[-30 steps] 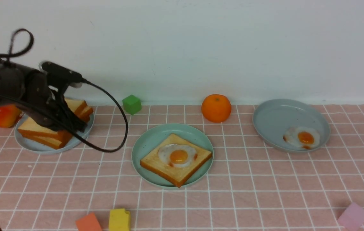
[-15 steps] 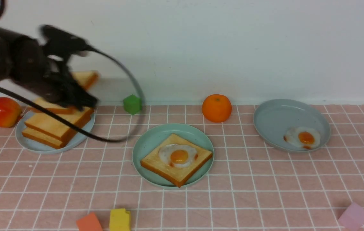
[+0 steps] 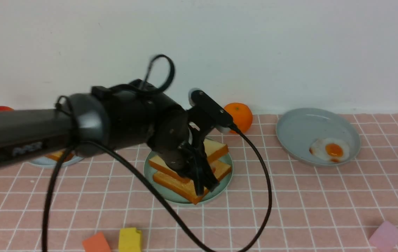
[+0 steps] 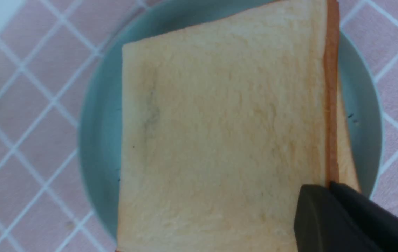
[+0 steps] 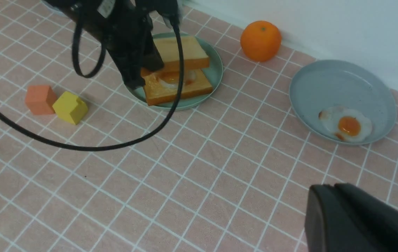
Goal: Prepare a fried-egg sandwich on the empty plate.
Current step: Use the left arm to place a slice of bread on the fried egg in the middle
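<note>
Sandwich [image 3: 188,175] state: partly stacked on green plate [image 3: 216,190], mid-tabletop [image 3: 290,203].

- Left claw [image 3: 201,176]: pinching the top toast slice [image 3: 216,147] at one corner, fingers pressed onto the bread. In the left wrist view one dark finger [image 4: 339,220] lies over that corner.
- Top slice is roughly level above the bottom toast slice [image 3: 179,185] and offset toward the wall side. The two crusts do not line up.
- Fried egg [image 5: 171,78] lies on the bottom slice, and its yolk shows under the near edge of the top slice. Whether the top slice touches the egg cannot be told.
- Bottom slice lies flat inside the plate rim.
- Right claw [image 5: 356,220]: only a dark part shows at the edge of its own wrist view, high over bare tabletop. Its fingers are closed.
- Grey-blue dish [image 3: 300,129] to the right holds a lone egg [image 3: 330,149].
- Orange [image 3: 241,115] is by the wall, between plate and dish.
- Pale plate [image 3: 45,161] on the left is mostly hidden behind the left arm.
- Yellow block [image 3: 130,239] and orange block [image 3: 95,243] sit side by side near the front edge, with a pink block [image 3: 386,235] front right.
</note>
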Action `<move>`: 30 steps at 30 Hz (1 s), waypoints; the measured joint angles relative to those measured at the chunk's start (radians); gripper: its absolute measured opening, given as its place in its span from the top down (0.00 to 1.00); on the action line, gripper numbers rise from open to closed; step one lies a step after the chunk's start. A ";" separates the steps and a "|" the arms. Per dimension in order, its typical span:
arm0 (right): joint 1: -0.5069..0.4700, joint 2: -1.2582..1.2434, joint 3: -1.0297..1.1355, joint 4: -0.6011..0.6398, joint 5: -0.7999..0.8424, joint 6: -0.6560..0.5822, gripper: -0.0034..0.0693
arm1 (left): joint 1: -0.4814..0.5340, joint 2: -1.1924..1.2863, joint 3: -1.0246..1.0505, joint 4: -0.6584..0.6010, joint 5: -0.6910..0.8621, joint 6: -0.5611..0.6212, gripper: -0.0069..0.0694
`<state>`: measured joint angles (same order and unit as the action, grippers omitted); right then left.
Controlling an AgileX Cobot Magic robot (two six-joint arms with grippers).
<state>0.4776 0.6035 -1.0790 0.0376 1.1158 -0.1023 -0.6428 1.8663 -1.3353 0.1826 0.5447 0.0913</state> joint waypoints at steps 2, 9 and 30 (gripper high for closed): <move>0.000 -0.004 0.000 0.000 0.004 0.002 0.87 | 0.000 0.009 -0.005 0.000 -0.002 0.000 0.92; 0.000 -0.004 0.000 0.000 0.004 0.004 0.87 | 0.000 0.027 -0.008 -0.017 0.004 0.000 0.92; 0.000 -0.004 0.000 -0.002 0.003 0.007 0.87 | 0.000 0.060 -0.010 -0.055 0.014 0.000 0.55</move>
<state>0.4776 0.5997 -1.0790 0.0361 1.1190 -0.0949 -0.6426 1.9261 -1.3456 0.1279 0.5586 0.0913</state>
